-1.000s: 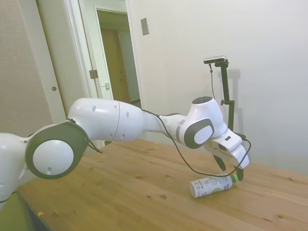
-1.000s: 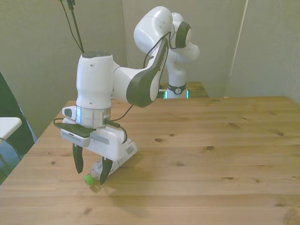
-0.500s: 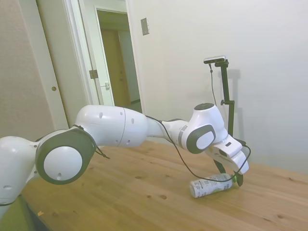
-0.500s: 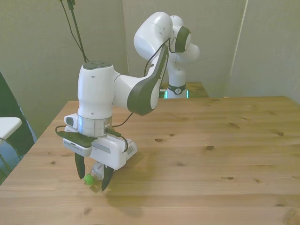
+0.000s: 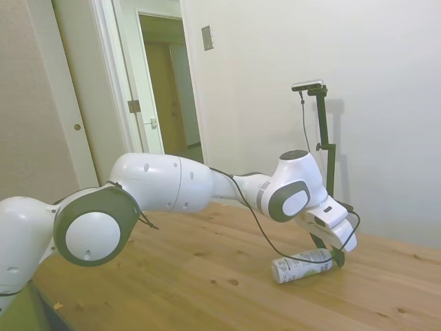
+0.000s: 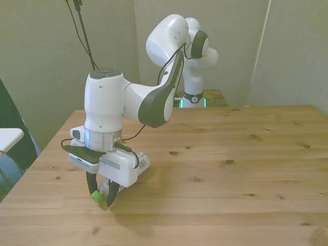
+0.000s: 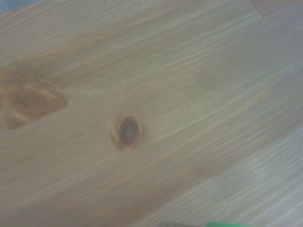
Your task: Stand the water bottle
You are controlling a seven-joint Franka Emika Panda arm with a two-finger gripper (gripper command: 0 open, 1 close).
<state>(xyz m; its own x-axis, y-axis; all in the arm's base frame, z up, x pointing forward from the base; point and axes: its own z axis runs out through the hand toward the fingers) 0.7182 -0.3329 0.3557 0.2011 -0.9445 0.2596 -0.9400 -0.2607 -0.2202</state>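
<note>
While the small clear plastic water bottle with the white printed label lies on its side on the wooden tabletop, the white arm's two dark fingers are down around its neck, just behind the green screw cap. In the front view the fingers stand close together, one on each side of the neck, and look closed on the water bottle there, though the exact contact is hard to make out. The bottle lies near the front view's left edge of the tabletop, its cap end pointing toward the near edge and its base showing out behind the white gripper body. In the side view the bottle's base points toward the arm's side, and the cap end is tucked beneath the gripper. The wrist view is blurred: it shows wood grain with a dark knot and a sliver of green at the frame's edge.
</note>
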